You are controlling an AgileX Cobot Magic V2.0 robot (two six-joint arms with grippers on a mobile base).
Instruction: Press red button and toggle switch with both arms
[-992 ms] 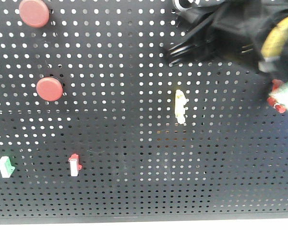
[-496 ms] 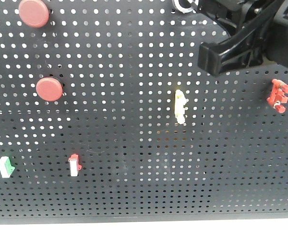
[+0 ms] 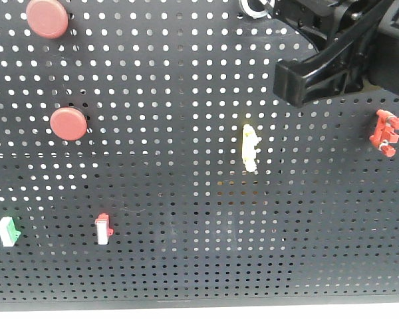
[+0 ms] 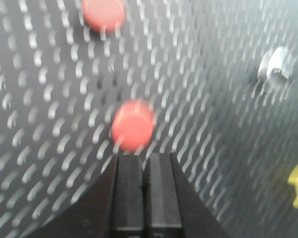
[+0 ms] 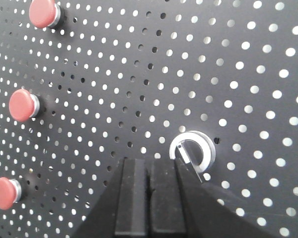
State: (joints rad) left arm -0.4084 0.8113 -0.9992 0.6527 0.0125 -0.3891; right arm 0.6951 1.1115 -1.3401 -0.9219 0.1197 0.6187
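Right tool [image 5: 148,171] is sitting with its fingers pressed together, gripping nothing. Its tip is lying just beside the lower left of the switch [image 5: 192,151]; whether it is touching the ring, I cannot tell. Right arm [image 3: 346,46] is covering the top right corner of the tabletop [image 3: 186,266].

Left tool [image 4: 143,166] is likewise closed up and empty. It is pointing at the button [image 4: 132,125] and is near it but not touching. That view is blurring.

Switch is sitting at the top edge, right of middle, half cut off in the front view. Button is standing by the left edge, I am judging, above the other button [image 4: 103,12], near the top left corner.

Handling, by my reckoning:
- **Button:** it is looking rigid, fixed through the tabletop and sprung, with nothing to grip. Closed fingertips should be meeting the middle of the dome square-on. The face is matte, so slipping is unlikely unless they are catching the rim.
- **Switch:** the lever is short and stiff, probably snapping over, and a small target. The finger's edge should be pushing the lever's side near its end, not the shiny ring, where it would be skating off.
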